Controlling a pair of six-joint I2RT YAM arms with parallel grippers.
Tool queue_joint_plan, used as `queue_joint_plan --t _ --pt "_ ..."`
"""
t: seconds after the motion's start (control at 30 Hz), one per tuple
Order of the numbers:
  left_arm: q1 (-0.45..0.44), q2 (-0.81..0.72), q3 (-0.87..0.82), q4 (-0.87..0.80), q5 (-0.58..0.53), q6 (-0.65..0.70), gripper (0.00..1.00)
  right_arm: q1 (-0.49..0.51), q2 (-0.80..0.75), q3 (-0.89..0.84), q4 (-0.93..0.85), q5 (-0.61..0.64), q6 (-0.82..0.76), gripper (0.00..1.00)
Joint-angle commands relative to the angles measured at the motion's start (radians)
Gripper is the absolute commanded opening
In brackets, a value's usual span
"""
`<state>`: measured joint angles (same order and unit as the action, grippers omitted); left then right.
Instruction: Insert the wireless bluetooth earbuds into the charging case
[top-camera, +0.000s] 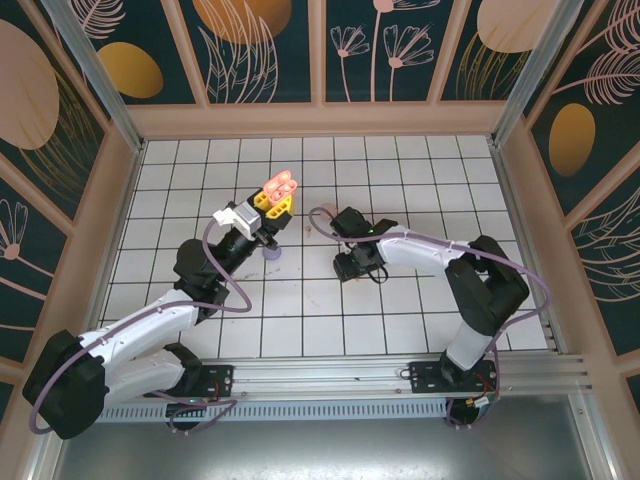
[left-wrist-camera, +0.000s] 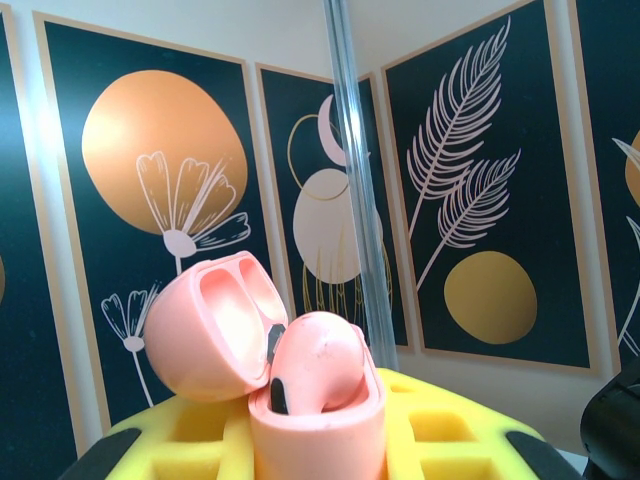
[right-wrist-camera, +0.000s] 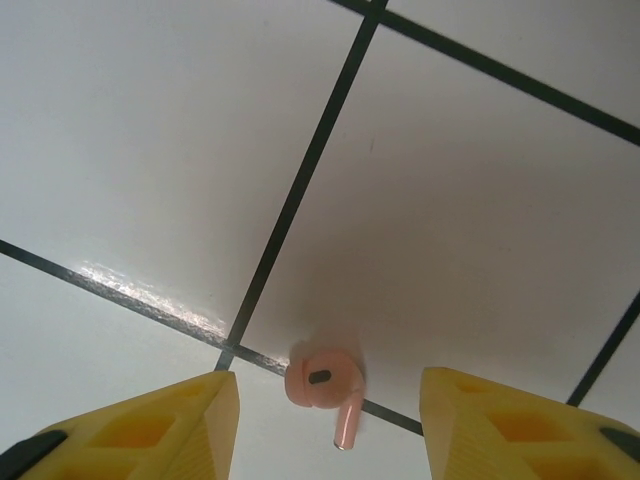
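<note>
Right claw (right-wrist-camera: 328, 392) hangs low over the white tiled table (right-wrist-camera: 140, 140), its yellow fingers (right-wrist-camera: 160, 430) spread wide. Between them lies a pink earbud (right-wrist-camera: 322, 378), clear of both fingers. I see this earbud lying flat across a dark grout line (right-wrist-camera: 300, 190), just beside a crossing of lines. Its rounded head is toward the far side of my wrist view. Its stem, the long axis, runs toward the bottom edge and tips a little to the right, roughly along the gap between the fingers. In the overhead view this claw (top-camera: 355, 268) points down near the middle of the floor. My left claw (top-camera: 280, 198) is raised off the table and pinches the pink charging case (left-wrist-camera: 315, 435), whose hinged lid (left-wrist-camera: 205, 330) stands open and leans to the left. A second earbud (left-wrist-camera: 320, 362) sits in the case with its bulbous head poking up and tilted. Its stem is hidden inside the well, so I cannot tell how deep it sits. Something small and lilac (top-camera: 270, 256) rests on the tiles beside the left arm.
</note>
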<state>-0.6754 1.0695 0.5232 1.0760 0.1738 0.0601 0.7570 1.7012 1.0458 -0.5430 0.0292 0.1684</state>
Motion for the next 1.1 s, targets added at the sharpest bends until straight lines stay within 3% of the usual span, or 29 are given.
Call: queue_joint_plan --t 0.0,1.07 --pt "-0.007 -0.010 -0.002 0.020 -0.005 0.015 0.00 0.014 0.037 0.033 -0.020 0.003 -0.013 0.49" --pt "-0.007 0.002 0.013 0.016 0.006 0.009 0.00 -0.002 0.086 0.016 0.029 0.032 -0.015 0.38"
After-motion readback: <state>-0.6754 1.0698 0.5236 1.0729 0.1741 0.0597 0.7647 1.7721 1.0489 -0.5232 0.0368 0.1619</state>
